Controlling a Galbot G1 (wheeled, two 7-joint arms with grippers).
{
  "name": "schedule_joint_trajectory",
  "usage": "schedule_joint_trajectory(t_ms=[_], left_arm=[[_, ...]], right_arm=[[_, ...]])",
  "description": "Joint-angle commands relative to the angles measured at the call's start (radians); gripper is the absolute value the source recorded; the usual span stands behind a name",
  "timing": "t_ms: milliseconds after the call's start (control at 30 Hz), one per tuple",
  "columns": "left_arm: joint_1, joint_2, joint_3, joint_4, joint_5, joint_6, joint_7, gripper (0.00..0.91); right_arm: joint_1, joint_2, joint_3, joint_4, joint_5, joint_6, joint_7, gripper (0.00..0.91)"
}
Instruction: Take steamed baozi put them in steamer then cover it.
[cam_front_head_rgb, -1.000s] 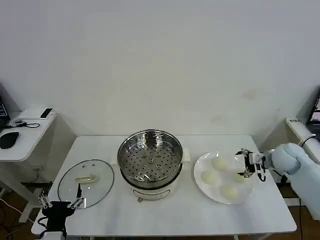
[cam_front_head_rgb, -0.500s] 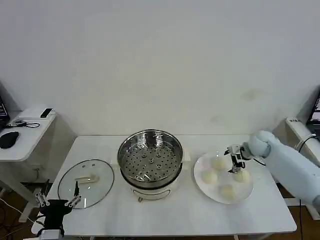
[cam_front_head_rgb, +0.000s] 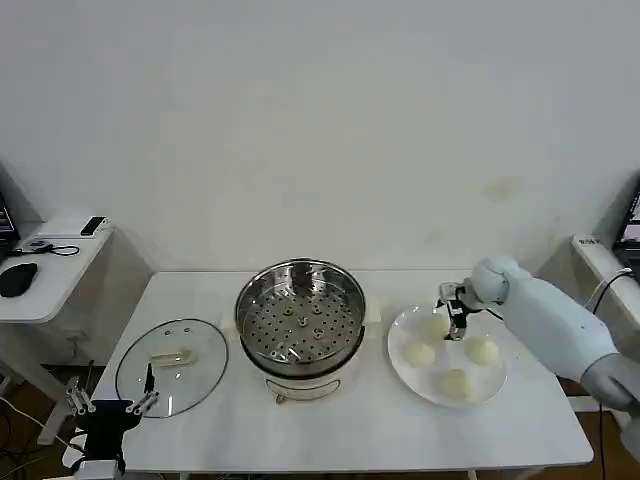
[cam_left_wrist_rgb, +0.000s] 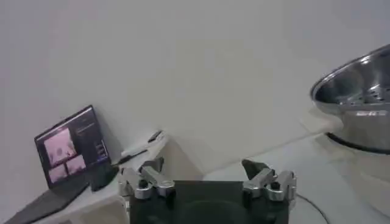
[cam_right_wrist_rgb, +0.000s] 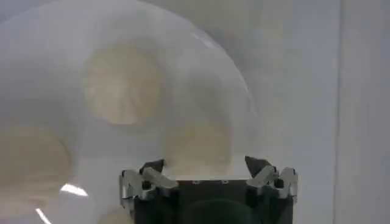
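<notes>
Head view: right gripper (cam_front_head_rgb: 452, 312) hovering, fingers spread, over the white plate (cam_front_head_rgb: 400, 358) near the table's (cam_front_head_rgb: 350, 425) right edge, directly above the far-left steamed baozi (cam_front_head_rgb: 434, 325); three more buns on the plate. Steamer (cam_front_head_rgb: 300, 325) at the table's middle, uncovered. Cover (cam_front_head_rgb: 172, 365) flat by the left edge. Left gripper (cam_front_head_rgb: 110, 405) parked off the front-left corner, fingers spread.

Left wrist view: released fingers (cam_left_wrist_rgb: 265, 181), steamer wall (cam_left_wrist_rgb: 356, 100) beyond.

Right wrist view: fingers (cam_right_wrist_rgb: 268, 176) apart, a bun (cam_right_wrist_rgb: 198, 146) just ahead between them, seemingly untouched.
</notes>
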Motion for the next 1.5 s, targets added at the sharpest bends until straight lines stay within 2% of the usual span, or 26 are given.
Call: schedule_joint_trajectory(t_ms=[33,267,367,600,767,967,1100,1300,1500], left_arm=[[0.003,0.000,0.000,0.003,0.000,0.000,-0.002,0.907],[0.001,0.002,-0.002,0.004,0.001,0.001,-0.002,0.907],[0.001,0.001,-0.001,0.002,0.001,0.001,-0.001,0.907],[0.003,0.001,0.000,0.000,0.000,0.002,-0.002,0.907],[0.007,0.004,-0.001,-0.001,-0.003,0.004,0.000,0.907],[0.009,0.010,0.002,0.000,-0.012,0.010,0.004,0.907],[0.004,0.014,0.007,-0.001,-0.036,0.010,0.004,0.907],[0.005,0.028,0.000,-0.007,-0.057,0.009,0.005,0.907],[0.002,0.035,-0.011,-0.004,-0.067,0.010,0.007,0.907]], right_arm=[[0.024,0.048,-0.033,-0.060,-0.009,-0.008,-0.003,0.756],[0.022,0.036,-0.041,-0.053,-0.012,-0.009,-0.010,0.625],[0.027,0.027,-0.044,-0.040,-0.007,-0.009,-0.015,0.605],[0.042,0.006,-0.067,-0.017,0.005,0.000,-0.036,0.605],[0.094,-0.039,-0.102,0.039,0.034,0.026,-0.059,0.615],[0.220,-0.125,-0.178,0.177,0.133,0.026,-0.068,0.615],[0.332,-0.156,-0.237,0.237,0.195,0.015,-0.039,0.615],[0.510,-0.104,-0.344,0.242,0.273,0.013,-0.030,0.615],[0.671,0.025,-0.449,0.236,0.386,0.008,-0.027,0.615]])
